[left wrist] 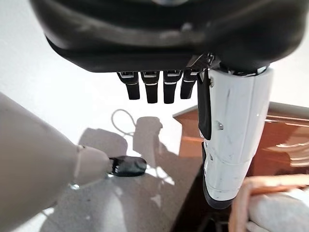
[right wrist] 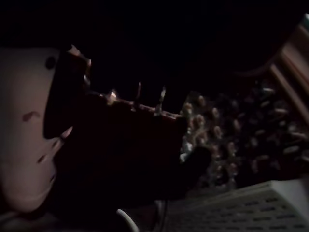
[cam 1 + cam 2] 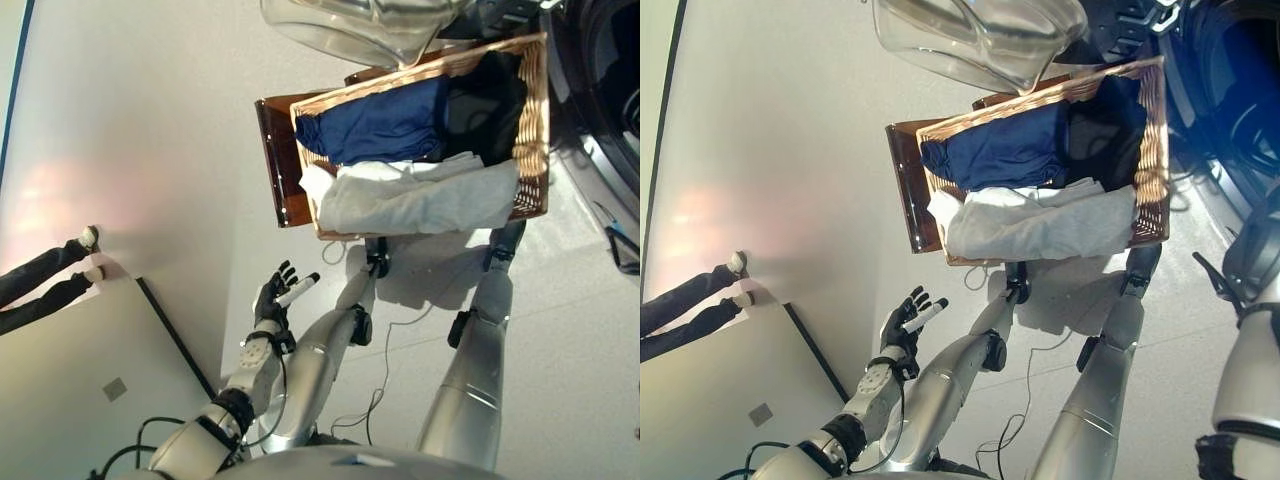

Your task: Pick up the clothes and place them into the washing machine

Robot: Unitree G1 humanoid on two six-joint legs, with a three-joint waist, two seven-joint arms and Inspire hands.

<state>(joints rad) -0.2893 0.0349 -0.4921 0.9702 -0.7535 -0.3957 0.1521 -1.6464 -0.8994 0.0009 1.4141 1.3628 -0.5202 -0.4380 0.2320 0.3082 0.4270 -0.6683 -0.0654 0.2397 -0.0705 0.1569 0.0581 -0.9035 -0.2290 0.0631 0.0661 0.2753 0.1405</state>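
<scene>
Beside basket (image 3: pixel 533 120): washing machine (image 3: pixel 600 90)

You see the basket (image 3: pixel 530 110) sitting on a stool (image 3: pixel 272 160), clothes (image 3: pixel 420 195) heaped inside it, the washing machine (image 3: pixel 600 90) just right, the left robot hand (image 3: pixel 275 300) below.

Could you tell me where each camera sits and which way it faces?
Left eye: head, looking down at the wicker basket of clothes; left hand open.
Right eye: the same scene, shifted slightly; right arm at the edge.
Left wrist: along the open left hand toward the floor and the wooden stand.
Right wrist: dark; the thumb and perforated washer drum show.
Both eyes share the basket.
</scene>
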